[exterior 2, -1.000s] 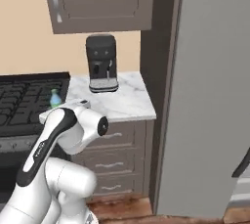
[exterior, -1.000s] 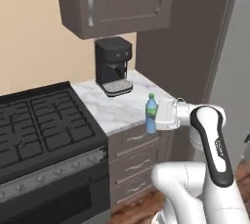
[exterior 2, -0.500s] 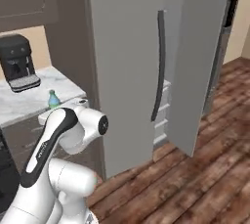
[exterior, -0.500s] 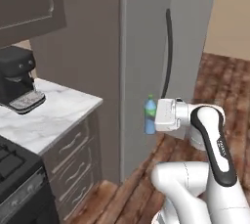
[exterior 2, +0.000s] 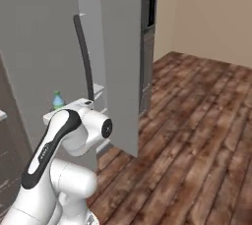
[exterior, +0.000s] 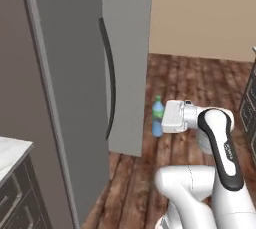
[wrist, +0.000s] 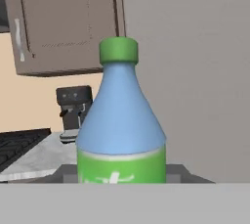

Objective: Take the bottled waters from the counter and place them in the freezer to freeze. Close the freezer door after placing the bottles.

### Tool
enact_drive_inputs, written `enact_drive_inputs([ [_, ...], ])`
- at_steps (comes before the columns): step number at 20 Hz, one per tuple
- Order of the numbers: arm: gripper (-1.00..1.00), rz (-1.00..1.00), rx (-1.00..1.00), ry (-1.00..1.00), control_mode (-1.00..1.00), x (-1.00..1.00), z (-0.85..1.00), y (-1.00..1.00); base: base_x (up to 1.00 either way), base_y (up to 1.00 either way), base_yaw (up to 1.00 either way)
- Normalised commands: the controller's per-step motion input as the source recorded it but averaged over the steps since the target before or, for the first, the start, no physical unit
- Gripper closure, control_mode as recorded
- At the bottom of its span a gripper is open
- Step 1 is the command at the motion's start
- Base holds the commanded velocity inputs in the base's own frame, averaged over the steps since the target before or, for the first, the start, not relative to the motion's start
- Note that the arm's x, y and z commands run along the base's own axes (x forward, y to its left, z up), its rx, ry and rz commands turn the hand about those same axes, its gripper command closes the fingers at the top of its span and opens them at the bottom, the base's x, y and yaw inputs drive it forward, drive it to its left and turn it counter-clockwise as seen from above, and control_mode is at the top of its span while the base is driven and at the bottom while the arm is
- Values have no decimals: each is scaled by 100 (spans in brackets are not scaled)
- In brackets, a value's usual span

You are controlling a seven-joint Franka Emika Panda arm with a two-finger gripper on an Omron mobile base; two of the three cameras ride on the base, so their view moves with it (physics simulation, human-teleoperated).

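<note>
My pincer point(exterior: 161, 118) was clamped on the blue bottle point(exterior: 157, 116), held upright at the centre of the left base frame, over wood floor point(exterior: 200, 83). The grey freezer point(exterior: 75, 73) filled that frame's left half, its open door point(exterior 2: 120, 57) standing centre-left in the right base frame.

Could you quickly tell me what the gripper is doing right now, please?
Gripper: closed on the blue water bottle, held upright beside the grey freezer door.
</note>
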Motion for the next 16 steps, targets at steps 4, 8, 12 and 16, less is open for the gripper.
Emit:
enact_drive_inputs([
  [4,100,0,0,0,100,0,0,0,100,-46,-5],
  [8,100,0,0,0,100,0,0,0,100,-27,0],
  [12,100,0,0,0,100,0,0,0,100,-14,4],
  [16,100,0,0,0,100,0,0,0,99,1,14],
])
